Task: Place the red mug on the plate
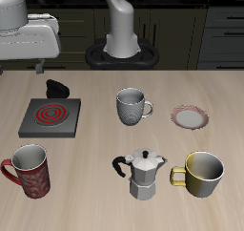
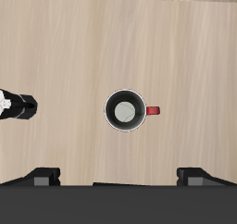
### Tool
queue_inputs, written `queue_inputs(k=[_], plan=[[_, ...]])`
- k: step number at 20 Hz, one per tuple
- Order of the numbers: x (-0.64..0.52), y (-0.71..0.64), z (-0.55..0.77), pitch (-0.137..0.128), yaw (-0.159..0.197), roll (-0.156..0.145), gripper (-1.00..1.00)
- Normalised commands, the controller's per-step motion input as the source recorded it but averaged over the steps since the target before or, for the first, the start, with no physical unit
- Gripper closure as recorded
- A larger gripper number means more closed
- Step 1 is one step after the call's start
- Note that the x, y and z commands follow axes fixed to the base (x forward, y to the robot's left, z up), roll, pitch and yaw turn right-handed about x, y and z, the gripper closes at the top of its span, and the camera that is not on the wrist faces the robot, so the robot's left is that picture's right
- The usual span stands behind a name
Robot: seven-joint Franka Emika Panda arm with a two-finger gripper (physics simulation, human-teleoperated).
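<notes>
The red mug [image 1: 30, 171] stands upright near the table's front edge, its handle pointing away from the moka pot. In the wrist view I see the red mug [image 2: 125, 110] from straight above, with its white inside and red handle. My gripper [image 2: 118, 177] is open and empty, its two fingertips [image 2: 42, 177] wide apart, high above the mug. In the exterior view the gripper [image 1: 30, 46] hangs well above the table. The plate [image 1: 190, 116], white with a reddish-pink rim, lies on the far side of the table from the red mug, beside the grey-white mug.
A grey burner [image 1: 50, 115] with a red spiral lies behind the red mug. A grey-white patterned mug [image 1: 131, 106] stands mid-table. A moka pot [image 1: 144, 173] and a yellow mug [image 1: 203, 174] stand near the front edge. The moka pot's black handle [image 2: 17, 105] shows in the wrist view.
</notes>
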Motion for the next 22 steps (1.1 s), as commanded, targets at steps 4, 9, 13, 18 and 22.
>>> queue_inputs(k=[4,9,13,18,22], plan=[[0.09,0.05,-0.29,-0.007,-0.038,0.003,-1.0],[0.09,0.09,-0.29,0.018,0.001,-0.003,-1.0],[0.03,-0.08,-0.22,-0.011,-0.011,-0.024,-1.0],[0.07,0.04,-0.36,-0.006,0.03,-0.023,-1.0],[0.11,0.03,-0.31,-0.016,-0.021,-0.029,-1.0]])
